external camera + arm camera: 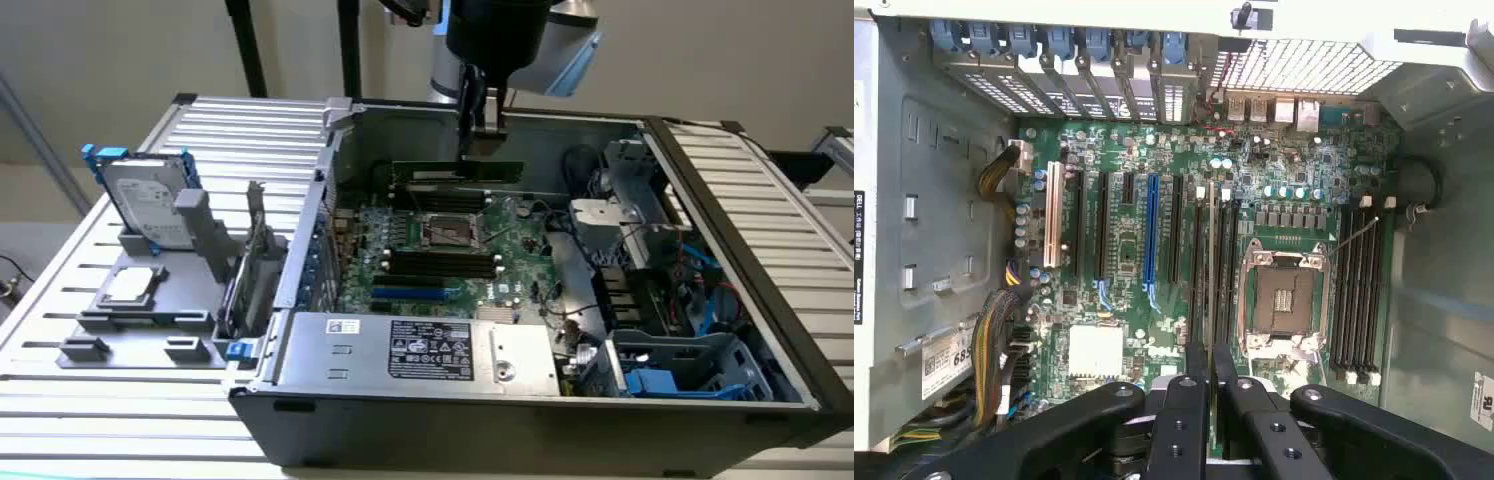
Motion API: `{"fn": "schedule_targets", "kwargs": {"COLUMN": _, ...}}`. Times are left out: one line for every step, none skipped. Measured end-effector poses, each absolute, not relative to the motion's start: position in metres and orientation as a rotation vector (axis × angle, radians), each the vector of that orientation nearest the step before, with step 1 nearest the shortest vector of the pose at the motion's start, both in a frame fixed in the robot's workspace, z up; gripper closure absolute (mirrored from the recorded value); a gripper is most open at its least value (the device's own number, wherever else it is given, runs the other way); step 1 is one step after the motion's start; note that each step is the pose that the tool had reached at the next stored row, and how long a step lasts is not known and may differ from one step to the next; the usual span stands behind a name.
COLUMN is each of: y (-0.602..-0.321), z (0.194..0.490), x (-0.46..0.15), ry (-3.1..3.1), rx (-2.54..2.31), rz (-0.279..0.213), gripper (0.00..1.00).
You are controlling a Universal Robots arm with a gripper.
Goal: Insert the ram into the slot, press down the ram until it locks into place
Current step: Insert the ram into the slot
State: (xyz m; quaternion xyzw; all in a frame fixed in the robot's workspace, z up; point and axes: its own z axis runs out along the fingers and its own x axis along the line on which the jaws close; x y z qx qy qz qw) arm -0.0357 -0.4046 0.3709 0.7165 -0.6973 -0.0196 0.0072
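My gripper (pixel 483 148) hangs inside the open computer case (pixel 534 425), and my fingers (pixel 1187 410) are clamped on the ram (pixel 457 172), gripping it by its upper long edge near the middle. In the exterior view the ram is a thin green stick held level, with its length running across the case, well clear above the motherboard (pixel 523 238) and not seated in anything. In the wrist view I look straight down the ram's (pixel 1211 260) thin edge, a pale line running out from between my two black fingers. That line lies along the bank of black sockets between the blue slot (pixel 1151 230) and the empty processor socket (pixel 1284 300), and it sits closest to the slot (pixel 1197 265) in the middle of that bank, though I cannot tell exactly which socket it is over. A second bank of black sockets (pixel 1357 290) lies on the other side of the processor socket, well apart from the ram. In the exterior view, a grey tray (pixel 134 310) with a hard drive (pixel 144 205) standing in it rests on the slatted table (pixel 80 400), outside the case on the exterior view's left.
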Motion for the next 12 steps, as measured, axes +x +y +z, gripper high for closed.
{"fn": "schedule_targets", "kwargs": {"y": -0.4047, "z": 0.371, "x": -0.0357, "ry": -2.181, "rx": 2.241, "rz": -0.062, "gripper": 0.87}}
{"fn": "schedule_targets", "kwargs": {"y": -0.4047, "z": 0.371, "x": -0.0357, "ry": -2.181, "rx": 2.241, "rz": -0.062, "gripper": 0.87}}
{"fn": "schedule_targets", "kwargs": {"y": -0.4047, "z": 0.371, "x": -0.0357, "ry": -2.181, "rx": 2.241, "rz": -0.063, "gripper": 0.87}}
{"fn": "schedule_targets", "kwargs": {"y": -0.4047, "z": 0.371, "x": -0.0357, "ry": -2.182, "rx": 2.242, "rz": -0.064, "gripper": 0.87}}
{"fn": "schedule_targets", "kwargs": {"y": -0.4047, "z": 0.371, "x": -0.0357, "ry": -2.182, "rx": 2.242, "rz": -0.064, "gripper": 0.87}}
{"fn": "schedule_targets", "kwargs": {"y": -0.4047, "z": 0.371, "x": -0.0357, "ry": -2.182, "rx": 2.242, "rz": -0.065, "gripper": 0.87}}
{"fn": "schedule_targets", "kwargs": {"y": -0.4047, "z": 0.371, "x": -0.0357, "ry": -2.182, "rx": 2.242, "rz": -0.065, "gripper": 0.87}}
{"fn": "schedule_targets", "kwargs": {"y": -0.4047, "z": 0.3709, "x": -0.0357, "ry": -2.182, "rx": 2.242, "rz": -0.065, "gripper": 0.87}}
{"fn": "schedule_targets", "kwargs": {"y": -0.4047, "z": 0.3701, "x": -0.0357, "ry": -2.182, "rx": 2.242, "rz": -0.065, "gripper": 0.87}}
{"fn": "schedule_targets", "kwargs": {"y": -0.4046, "z": 0.3682, "x": -0.0359, "ry": -2.182, "rx": 2.242, "rz": -0.064, "gripper": 0.87}}
{"fn": "schedule_targets", "kwargs": {"y": -0.4045, "z": 0.3664, "x": -0.0359, "ry": -2.183, "rx": 2.242, "rz": -0.064, "gripper": 0.87}}
{"fn": "schedule_targets", "kwargs": {"y": -0.4044, "z": 0.3646, "x": -0.0359, "ry": -2.183, "rx": 2.241, "rz": -0.064, "gripper": 0.87}}
